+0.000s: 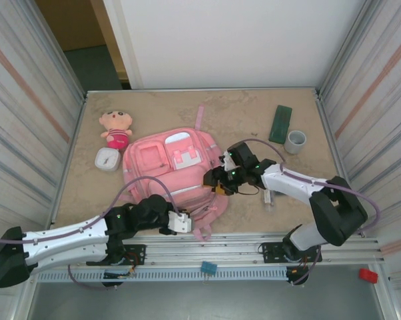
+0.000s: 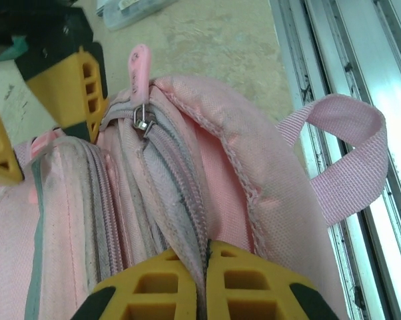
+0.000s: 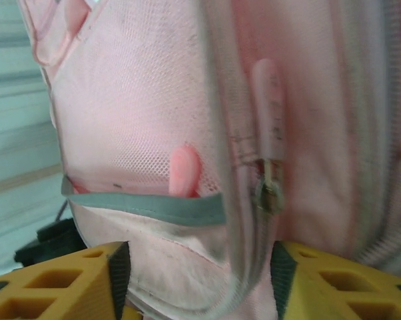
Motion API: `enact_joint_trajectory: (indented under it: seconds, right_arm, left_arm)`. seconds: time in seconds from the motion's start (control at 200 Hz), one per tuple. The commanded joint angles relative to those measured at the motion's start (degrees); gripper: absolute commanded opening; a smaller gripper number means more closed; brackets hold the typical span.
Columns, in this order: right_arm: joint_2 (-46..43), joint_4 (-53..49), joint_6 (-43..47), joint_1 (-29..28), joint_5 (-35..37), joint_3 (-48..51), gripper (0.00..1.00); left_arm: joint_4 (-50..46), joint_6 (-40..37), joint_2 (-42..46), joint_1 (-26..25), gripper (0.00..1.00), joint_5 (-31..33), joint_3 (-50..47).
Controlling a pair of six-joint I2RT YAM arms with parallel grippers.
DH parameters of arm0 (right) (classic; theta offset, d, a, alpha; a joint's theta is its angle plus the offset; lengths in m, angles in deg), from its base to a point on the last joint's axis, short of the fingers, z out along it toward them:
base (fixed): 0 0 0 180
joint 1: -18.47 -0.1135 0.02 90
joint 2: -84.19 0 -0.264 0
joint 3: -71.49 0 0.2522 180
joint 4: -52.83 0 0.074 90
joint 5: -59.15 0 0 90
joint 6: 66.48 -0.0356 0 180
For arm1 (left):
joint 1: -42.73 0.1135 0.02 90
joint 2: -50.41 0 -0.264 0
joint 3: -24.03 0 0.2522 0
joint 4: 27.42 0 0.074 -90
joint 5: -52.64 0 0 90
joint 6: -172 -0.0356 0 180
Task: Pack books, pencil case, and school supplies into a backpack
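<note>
The pink backpack (image 1: pixel 162 167) lies flat mid-table. My left gripper (image 1: pixel 182 223) is shut on a fold of its zipper band (image 2: pixel 187 220) at the near edge, the yellow fingers (image 2: pixel 154 287) pressed together on the cloth. At the bag's right side my right gripper (image 1: pixel 217 181) stands open, its fingers (image 3: pixel 74 280) apart with the bag's mesh side pocket (image 3: pixel 140 127) and a zipper pull (image 3: pixel 270 113) between and ahead of them. The dark green pencil case (image 1: pixel 280 123) lies at the back right. A short white tube (image 1: pixel 268 198) lies by the right arm. The books are out of view.
A pink-and-tan plush doll (image 1: pixel 116 129) and a small white box (image 1: pixel 107 159) sit left of the bag. A grey ring-shaped cylinder (image 1: pixel 295 141) stands beside the pencil case. A pink strap loop (image 2: pixel 347 153) hangs over the metal rails (image 2: pixel 380 80) at the near edge.
</note>
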Motion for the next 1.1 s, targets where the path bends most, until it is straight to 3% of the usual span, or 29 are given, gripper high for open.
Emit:
enact_joint_trajectory:
  seconds: [0.0,0.125,0.185,0.296,0.321,0.336,0.351,0.611,0.762,0.902,1.092]
  right_arm:
    - [2.2,3.6,-2.6,-2.2,0.1,-3.7,0.38]
    - [1.6,5.8,-3.4,-1.6,1.9,-3.1,0.03]
    - [-0.7,8.6,-5.3,-0.6,2.5,-2.1,0.00]
    - [-6.6,11.2,-8.3,0.5,5.4,-2.0,0.00]
    - [-7.9,11.1,-8.5,0.5,6.2,-2.4,0.00]
    - [-8.7,11.0,-8.6,0.5,6.7,-2.7,0.00]
    - [-9.4,10.8,-8.8,0.4,7.3,-2.9,0.00]
    - [-15.6,10.8,-11.7,-0.8,12.5,-5.9,0.00]
    - [-16.9,11.2,-12.6,-2.3,16.9,-6.2,0.00]
    - [-17.1,11.6,-12.8,-3.2,19.0,-6.6,0.00]
    - [-17.2,11.4,-12.8,-3.7,20.3,-8.3,0.00]
  left_arm:
    - [5.0,-5.2,0.0,-1.6,0.08,1.7,1.6]
    - [4.5,-4.8,-0.2,-1.7,0.10,5.0,2.2]
    - [2.9,-3.2,0.1,-1.8,0.20,7.1,2.7]
    - [-0.7,1.3,0.8,-2.2,0.57,10.0,3.8]
    - [-0.9,2.8,1.3,-2.3,0.72,10.5,4.0]
    - [-0.9,3.7,1.7,-2.4,0.93,10.9,4.1]
    - [-0.7,4.6,2.0,-2.5,0.98,11.3,4.1]
    - [4.7,15.4,5.4,-3.3,0.99,15.5,5.6]
    - [5.3,12.5,1.5,-8.0,0.99,16.8,6.4]
    - [3.2,10.7,-3.8,-8.4,0.86,16.3,8.0]
    - [4.3,11.5,-7.9,-8.4,0.81,26.3,7.7]
